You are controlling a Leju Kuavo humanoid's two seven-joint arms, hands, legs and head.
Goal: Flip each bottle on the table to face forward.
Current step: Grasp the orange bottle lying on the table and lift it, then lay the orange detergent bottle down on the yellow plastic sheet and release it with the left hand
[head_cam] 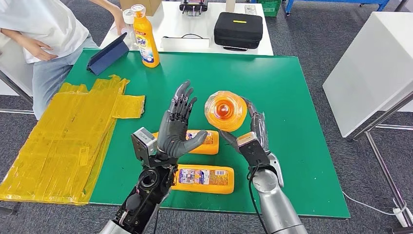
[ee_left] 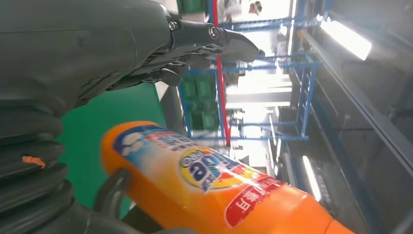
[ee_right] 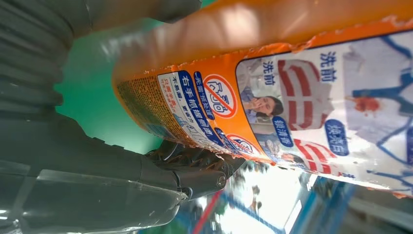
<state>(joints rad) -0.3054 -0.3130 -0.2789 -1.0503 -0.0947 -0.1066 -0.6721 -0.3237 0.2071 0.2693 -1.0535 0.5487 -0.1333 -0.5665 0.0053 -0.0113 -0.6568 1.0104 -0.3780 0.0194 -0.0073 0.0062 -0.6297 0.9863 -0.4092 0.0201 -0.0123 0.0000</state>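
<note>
Nearest on the green counter [head_cam: 292,161] lies one orange bottle [head_cam: 204,178], a second lying bottle [head_cam: 207,142] just behind it. The left hand [head_cam: 179,127] is raised, fingers spread, holding nothing. The right hand [head_cam: 251,139] grips a third bottle [head_cam: 225,110] lifted, cap toward the camera. A fourth, upright bottle [head_cam: 145,39] stands at the far edge

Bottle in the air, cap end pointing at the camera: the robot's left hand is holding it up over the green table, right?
Not quite: the right hand holds the lifted bottle, as the head view shows. The left hand is raised beside it, fingers spread and holding nothing. The rest is right: its cap end points at the camera, over the green table.
</note>
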